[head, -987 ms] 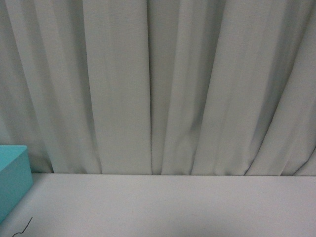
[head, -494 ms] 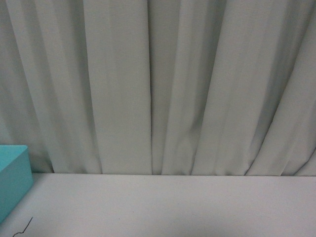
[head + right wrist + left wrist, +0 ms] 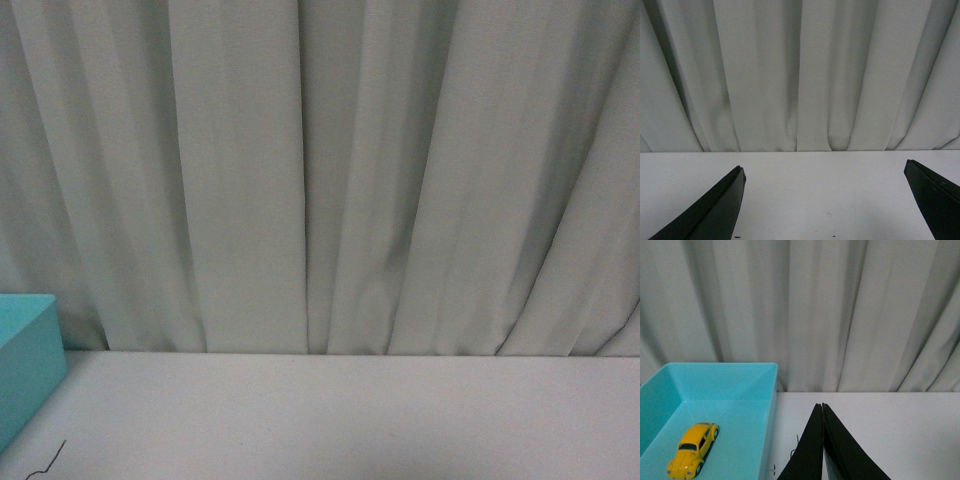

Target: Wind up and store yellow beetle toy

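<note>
The yellow beetle toy [image 3: 693, 449] lies on the floor of a turquoise box [image 3: 771, 405] in the left wrist view. My left gripper [image 3: 822, 406] is shut and empty, over the white table beside the box, apart from the toy. My right gripper [image 3: 825, 172] is open and empty above bare white table. In the front view only a corner of the turquoise box [image 3: 25, 370] shows at the far left; the toy and both grippers are out of that view.
A pale grey curtain [image 3: 320, 170] hangs along the far edge of the white table [image 3: 350, 420]. A thin dark mark [image 3: 45, 462] lies on the table near the box.
</note>
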